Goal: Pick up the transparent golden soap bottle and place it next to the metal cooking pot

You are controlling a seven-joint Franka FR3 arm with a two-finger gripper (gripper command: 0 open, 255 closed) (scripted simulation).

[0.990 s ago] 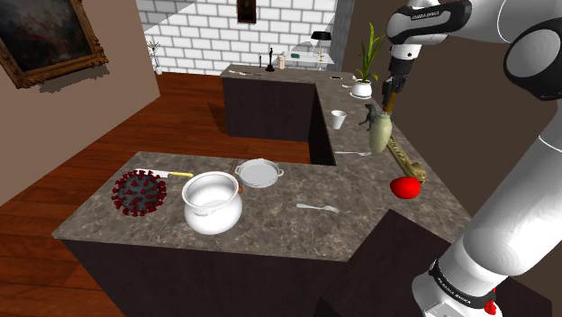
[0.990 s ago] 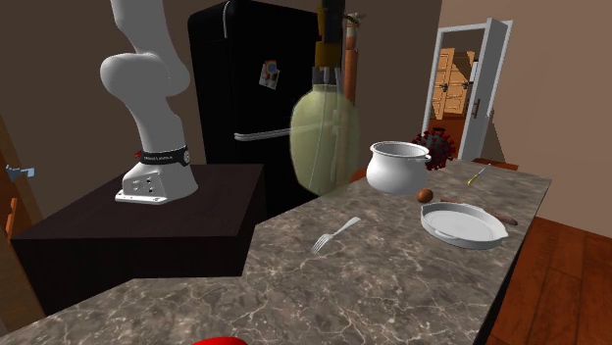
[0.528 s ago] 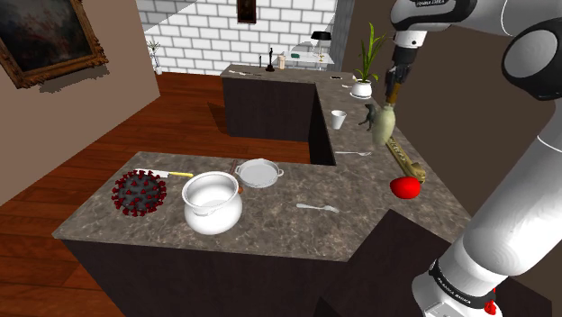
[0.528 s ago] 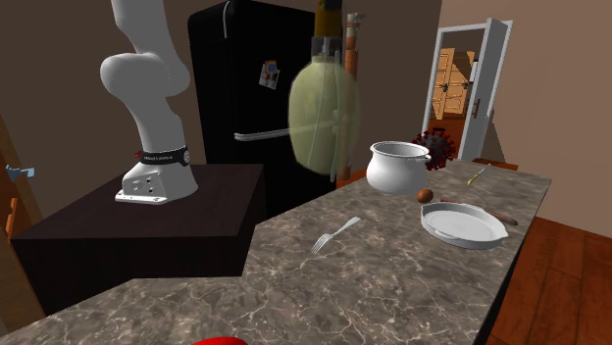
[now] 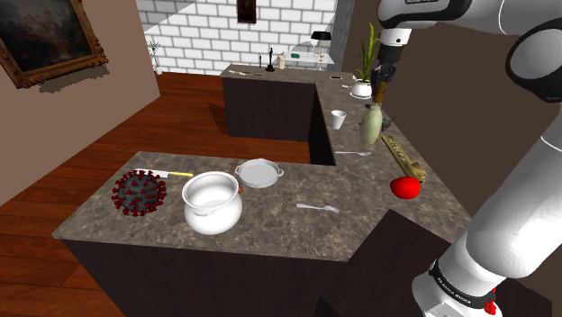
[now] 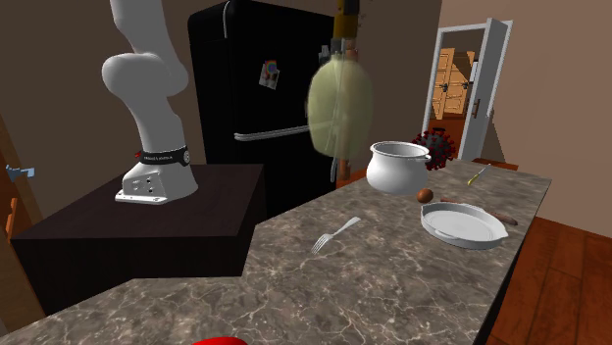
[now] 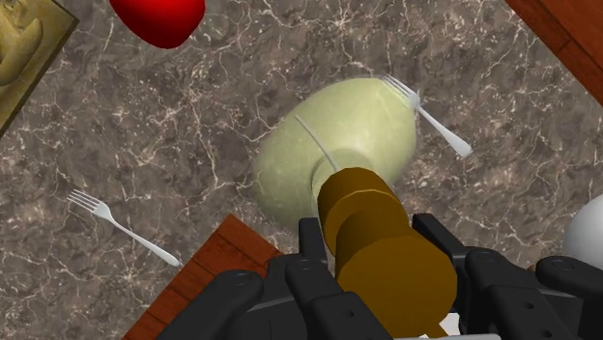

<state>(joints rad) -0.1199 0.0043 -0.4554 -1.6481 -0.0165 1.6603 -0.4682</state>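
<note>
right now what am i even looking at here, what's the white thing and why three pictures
This is a simulated kitchen with one white robot arm on a box. Two pictures come from fixed cameras: one beside the arm's stand, one low over the marble counter from another side. The third looks down from a camera on the hand. The black gripper is shut on the brown cap of a pale yellow-green soap bottle, held in the air above the counter. On the counter lie a white pot, a shallow white dish, a fork, a red object and a spiky red ball.
</note>
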